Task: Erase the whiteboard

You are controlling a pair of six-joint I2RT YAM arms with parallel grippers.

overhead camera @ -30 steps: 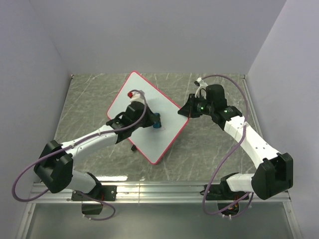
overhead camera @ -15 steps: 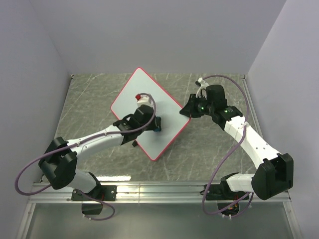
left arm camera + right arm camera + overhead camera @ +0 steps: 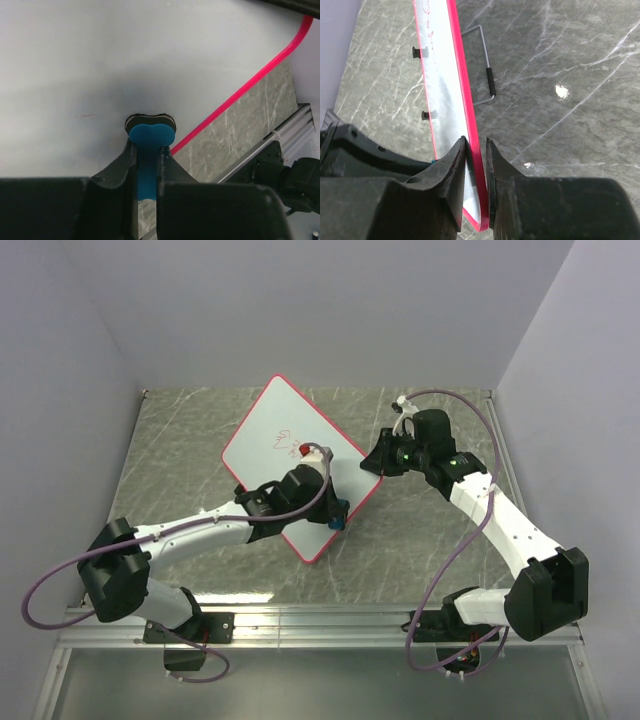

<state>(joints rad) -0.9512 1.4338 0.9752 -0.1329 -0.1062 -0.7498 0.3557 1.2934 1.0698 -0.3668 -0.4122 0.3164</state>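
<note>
The whiteboard (image 3: pixel 275 445), white with a red-pink rim, is tilted up off the table, with faint red scribbles near its upper middle. My left gripper (image 3: pixel 335 515) is shut on a blue-black eraser (image 3: pixel 150 132), pressed on the board's face near its lower right edge. My right gripper (image 3: pixel 372 465) is shut on the board's right corner; in the right wrist view the red rim (image 3: pixel 470 150) sits between the fingers. The board's white face fills the upper left of the left wrist view (image 3: pixel 100 60).
The grey marbled table (image 3: pixel 420 530) lies under the board. A wire stand (image 3: pixel 487 75) juts from the board's back. Pale walls close in at left, back and right. An aluminium rail (image 3: pixel 320 618) runs along the near edge.
My left gripper has swept the eraser from the board's middle down and right to its lower right edge. The board shifted slightly. Red scribbles now show where the arm was.
</note>
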